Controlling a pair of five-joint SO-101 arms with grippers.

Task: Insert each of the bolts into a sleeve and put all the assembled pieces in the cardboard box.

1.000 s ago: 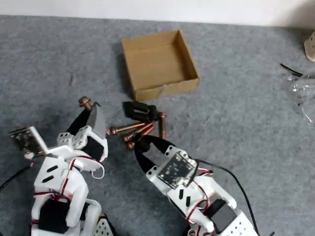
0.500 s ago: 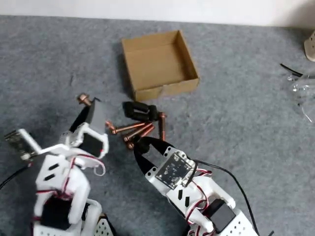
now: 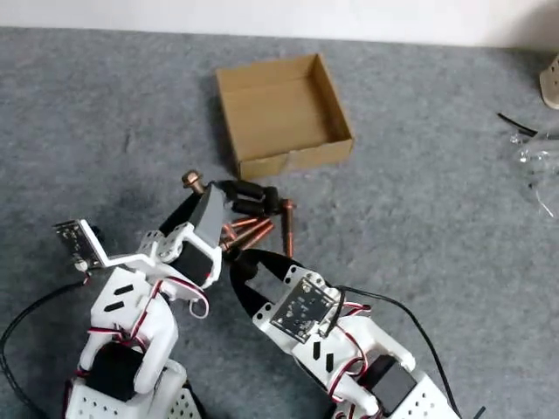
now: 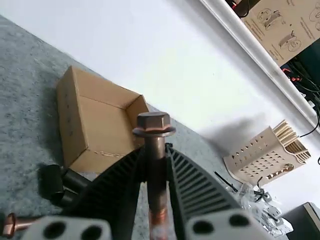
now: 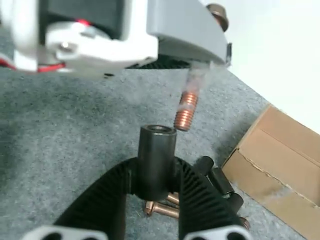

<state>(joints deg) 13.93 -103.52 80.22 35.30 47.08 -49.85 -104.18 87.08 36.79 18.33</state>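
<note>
Your left fingers (image 4: pixel 120 175) pinch the hard copper-coloured metal bolt (image 4: pixel 154 126) by its shank, with its tip just above the stiff black round sleeve (image 5: pixel 157 150). Your right fingers (image 5: pixel 107 200) squeeze the sleeve upright. Both look smooth and slippery, so hold them tight around the middle.

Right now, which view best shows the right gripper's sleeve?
The right wrist view: the sleeve stands upright, top open, below the bolt. The high view gives a dark shape between fingers; the left wrist view faces the box.

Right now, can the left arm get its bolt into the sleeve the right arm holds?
Probably yes. The bolt hangs tip down close to the open top of the upright sleeve, with nothing between them.
</note>
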